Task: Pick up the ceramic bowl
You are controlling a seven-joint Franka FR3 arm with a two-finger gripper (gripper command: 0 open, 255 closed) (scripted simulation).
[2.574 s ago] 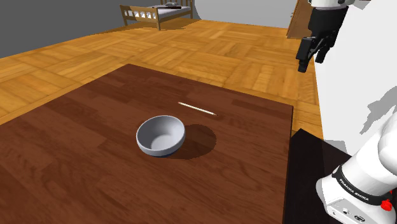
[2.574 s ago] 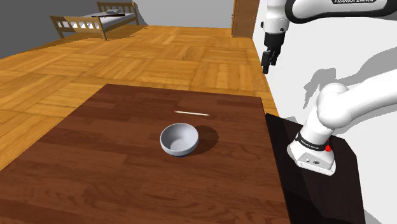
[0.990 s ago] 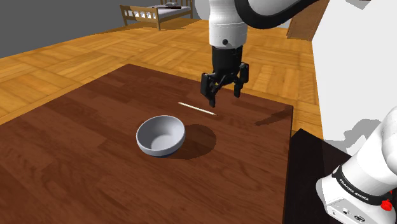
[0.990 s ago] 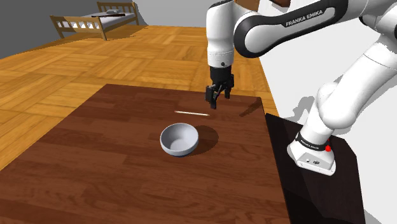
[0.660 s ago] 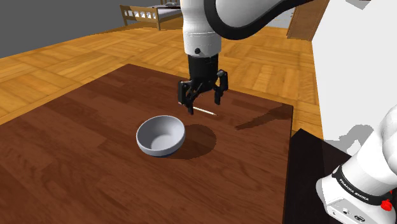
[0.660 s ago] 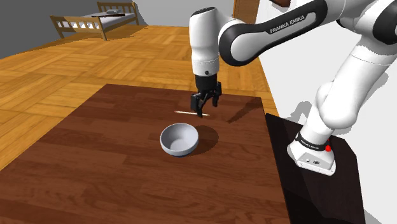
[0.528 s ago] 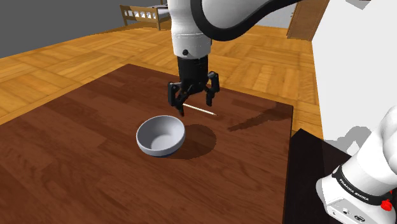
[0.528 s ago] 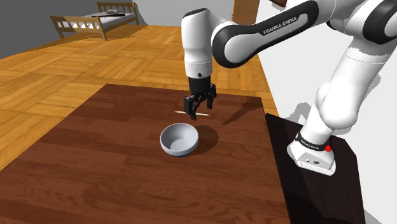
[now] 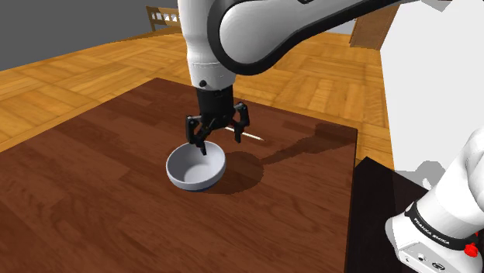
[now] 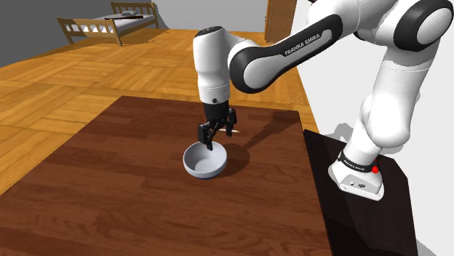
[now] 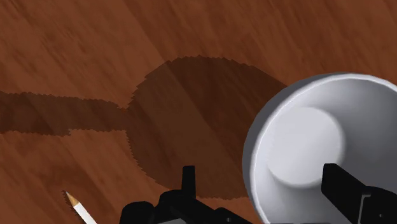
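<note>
A light grey bowl [image 9: 195, 167] stands upright on the dark wooden table [image 9: 85, 186], near its middle. My black gripper [image 9: 219, 144] hangs open just above the bowl's rim on the side nearer the thin stick, pointing down. In the second exterior view the gripper [image 10: 217, 138] sits over the bowl [image 10: 204, 163] at its back right edge. In the wrist view the bowl [image 11: 318, 146] lies under the gripper [image 11: 267, 184]: one finger [image 11: 188, 181] is outside the rim and the other finger [image 11: 347, 186] is over the hollow. Nothing is clasped.
A thin white pencil-like stick [image 9: 251, 137] lies on the table just beyond the bowl, and shows beside my fingers [image 11: 79, 207]. The table's edge [image 9: 353, 163] meets the black stand [image 9: 376, 225]. A wooden bed [image 10: 109, 23] stands far off on the parquet floor.
The arm has swung from beside the white wall over the table, passed above the stick and come down to the bowl's rim. The fingers have stayed open. The bowl has not moved.
</note>
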